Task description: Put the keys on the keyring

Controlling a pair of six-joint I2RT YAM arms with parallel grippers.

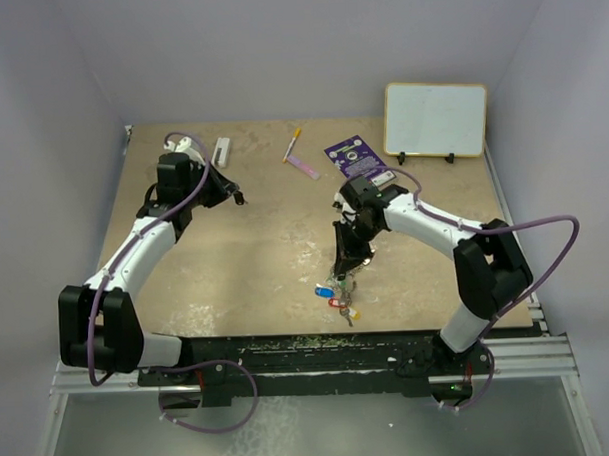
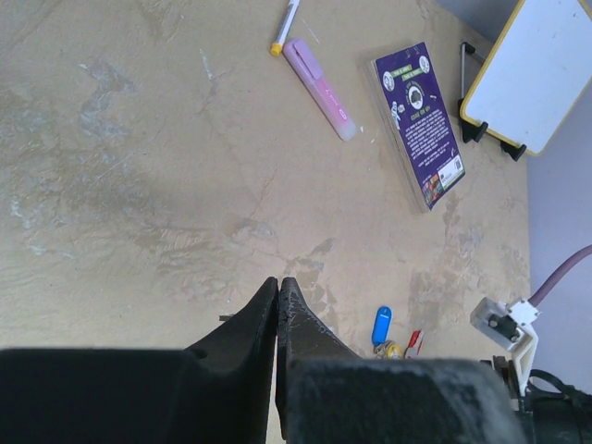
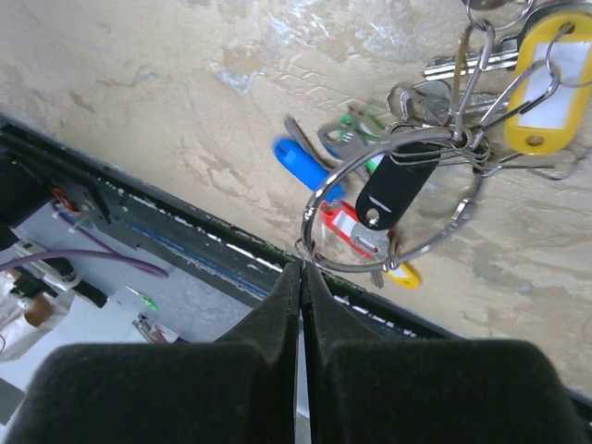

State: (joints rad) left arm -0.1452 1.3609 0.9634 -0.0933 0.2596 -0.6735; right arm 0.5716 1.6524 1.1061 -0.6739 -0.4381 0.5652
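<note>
My right gripper is shut, its tips pinching the wire of the silvery keyring. Several keys hang on the ring: a black tag, a yellow tag, and red, blue and green ones beneath. From above, the right gripper stands near the table's front edge with the keys bunched just below it. My left gripper is far off at the back left, shut on a small dark object. In the left wrist view its tips meet, and the blue tag shows in the distance.
A purple card, a pink highlighter and a pen lie at the back centre. A small whiteboard stands at the back right, a white object at the back left. The black front rail runs close in front of the keys.
</note>
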